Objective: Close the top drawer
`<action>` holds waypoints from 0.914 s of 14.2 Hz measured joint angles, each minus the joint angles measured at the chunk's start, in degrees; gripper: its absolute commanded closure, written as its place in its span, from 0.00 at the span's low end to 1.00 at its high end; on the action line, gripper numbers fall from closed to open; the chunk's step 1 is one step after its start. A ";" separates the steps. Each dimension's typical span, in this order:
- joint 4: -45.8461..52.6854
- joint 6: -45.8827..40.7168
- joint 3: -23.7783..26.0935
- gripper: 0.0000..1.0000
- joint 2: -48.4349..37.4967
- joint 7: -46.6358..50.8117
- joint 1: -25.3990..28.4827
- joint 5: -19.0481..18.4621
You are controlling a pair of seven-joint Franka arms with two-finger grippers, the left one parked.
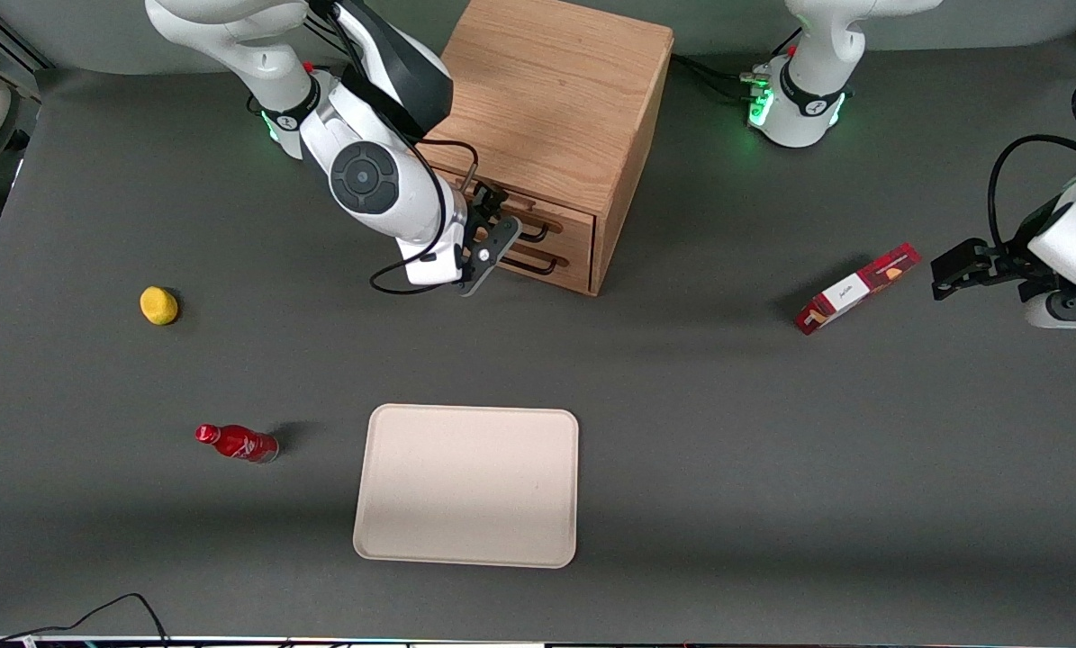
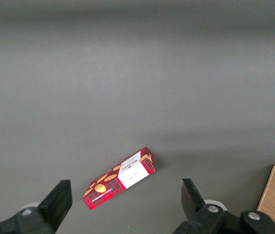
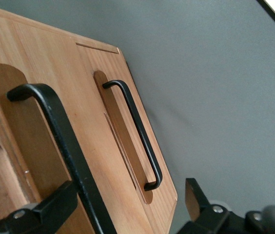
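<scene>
The top drawer point(image 1: 512, 209) sits in the oak cabinet point(image 1: 547, 108) toward the working arm's end of the bench point(image 1: 727, 432), its front about level with the cabinet face. Its black handle point(image 3: 64, 141) runs along a recessed slot, above the lower drawer point(image 1: 547, 256) with a like handle point(image 3: 135, 131). The pincer point(image 1: 492, 236) hangs right in front of the two drawer fronts, fingers point(image 3: 198, 202) spread, one on each side of the top handle and not pinching it. Nearer the camera lies a beige tray point(image 1: 467, 484). Toward the working arm's end are a lemon point(image 1: 158, 305) and a red bottle point(image 1: 236, 443) on its side. A red box point(image 1: 856, 288) lies toward the parked arm's end.
</scene>
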 measured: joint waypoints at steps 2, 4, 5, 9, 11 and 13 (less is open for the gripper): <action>-0.03 0.02 0.08 0.00 0.00 0.01 -0.11 0.08; 0.01 0.02 0.08 0.00 0.01 0.01 -0.18 0.15; 0.24 0.02 0.08 0.00 0.03 0.01 -0.23 0.17; 4.16 -2.46 0.14 0.00 0.11 0.02 -0.27 0.74; 7.04 -5.01 0.15 0.00 0.09 0.06 -0.28 0.78; 9.71 -6.77 0.14 0.00 0.00 0.24 -0.29 0.78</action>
